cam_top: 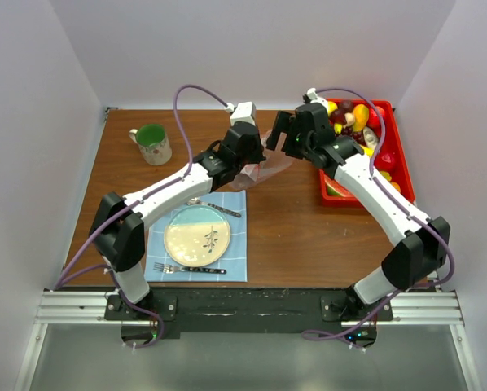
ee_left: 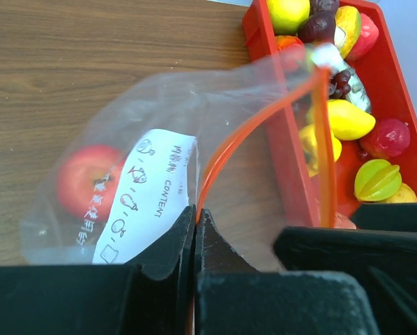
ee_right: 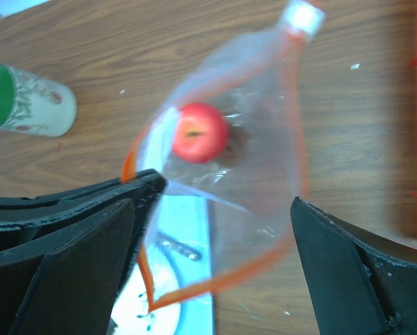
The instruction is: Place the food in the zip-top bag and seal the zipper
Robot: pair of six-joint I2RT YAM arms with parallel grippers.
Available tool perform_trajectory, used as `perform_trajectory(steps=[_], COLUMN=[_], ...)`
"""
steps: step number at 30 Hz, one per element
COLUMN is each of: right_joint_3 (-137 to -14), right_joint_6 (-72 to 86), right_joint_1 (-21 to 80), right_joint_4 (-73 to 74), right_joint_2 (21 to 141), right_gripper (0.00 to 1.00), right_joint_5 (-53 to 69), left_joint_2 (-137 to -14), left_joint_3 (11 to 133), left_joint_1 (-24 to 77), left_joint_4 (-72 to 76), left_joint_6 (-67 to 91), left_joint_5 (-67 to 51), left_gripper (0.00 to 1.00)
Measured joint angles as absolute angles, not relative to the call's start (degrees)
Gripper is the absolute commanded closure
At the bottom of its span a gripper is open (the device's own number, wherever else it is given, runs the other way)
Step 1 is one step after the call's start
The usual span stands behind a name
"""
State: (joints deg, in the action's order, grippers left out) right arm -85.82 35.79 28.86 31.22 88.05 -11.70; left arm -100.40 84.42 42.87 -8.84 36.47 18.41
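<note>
Wood-grain table (cam_top: 292, 236) carries everything. At its far right sits the red tray (ee_left: 404, 77), heaped with the food (ee_left: 351, 118). The pieces look glossy, rigid and light, and round enough to roll or squirt out of a pinch, so each is probably best taken across its middle.

The zip-top bag (ee_left: 194, 112) hangs between the two arms, just left of the tray, with its mouth gaping. Its thin, crinkly film should fold and slide rather than keep a shape, so the stiffer mouth edge is likely the only firm hold. The left tool (ee_left: 194, 230) is pinched tight on that edge. The right tool (ee_right: 227, 192) is spread wide over the open mouth and holds nothing. One red apple-like piece (ee_right: 199, 132) lies inside the bag. The zipper (ee_left: 327, 153), a thin orange-red strip, will probably need pressing along its whole run.

From overhead, the arms cover most of the bag, so I cannot tell whether its bottom rests on the table. Its far corner is blurred in the right wrist view. Lower pieces in the tray are buried, but the print on the bag's white label (ee_left: 149, 195) is large enough to read in the left wrist view.
</note>
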Motion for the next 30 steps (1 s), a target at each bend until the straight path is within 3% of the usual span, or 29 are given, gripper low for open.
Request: perform_trajectory(steps=[5, 12, 26, 30], right_joint_3=[-86.2, -83.1, -86.0, -86.3], right_joint_6=[33.9, 32.3, 39.4, 43.9], right_joint_1=[26.2, 8.2, -0.7, -1.3], right_joint_4=[34.5, 34.9, 34.9, 35.1], right_joint_2=[84.4, 81.2, 110.0, 112.2], right_gripper=[0.01, 0.01, 0.01, 0.01], right_joint_5=[-14.7, -14.7, -12.4, -12.4], left_joint_2=[-100.6, -101.4, -102.2, -102.2], left_joint_3=[85.3, 86.9, 87.9, 87.9], left_joint_1=[42.7, 40.8, 40.4, 40.4], left_joint_4=[-9.1, -9.2, -9.7, -9.8], left_joint_6=[36.5, 36.4, 36.4, 36.4], left_joint_5=[18.5, 18.4, 17.9, 17.6], left_gripper=[1.00, 1.00, 1.00, 1.00])
